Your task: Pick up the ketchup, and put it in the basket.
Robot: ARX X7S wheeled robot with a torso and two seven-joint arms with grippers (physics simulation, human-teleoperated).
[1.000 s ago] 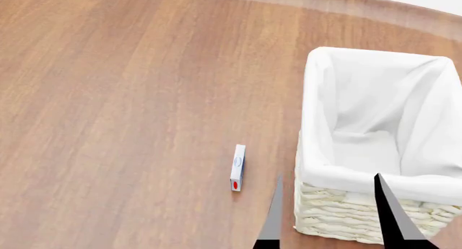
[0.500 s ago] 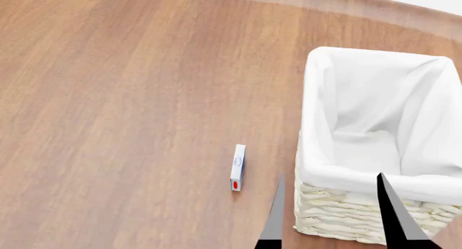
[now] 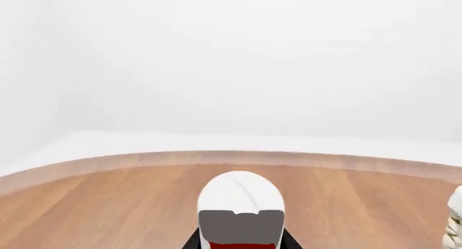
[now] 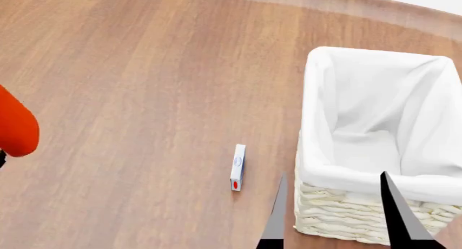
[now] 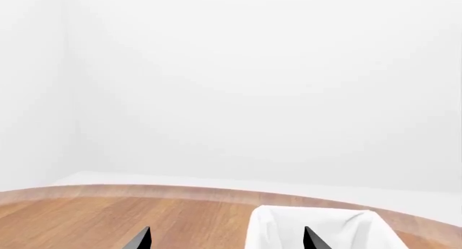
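Wood tabletop (image 4: 144, 97): our left gripper (image 3: 241, 243) clamps ketchup (image 4: 16, 124) w/ basket (image 4: 339, 216) well apart, right gripper (image 4: 332, 211) jaws spread, empty.

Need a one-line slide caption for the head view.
Ketchup enters at left edge above the wooden table; lined basket right, small box beside it, right gripper open.

Ketchup (image 4: 16, 124) newly in head view at left edge, well left of small box, above table; absent from both earlier frames. Right gripper (image 4: 332, 211) fingers shifted slightly rightward, higher in view.
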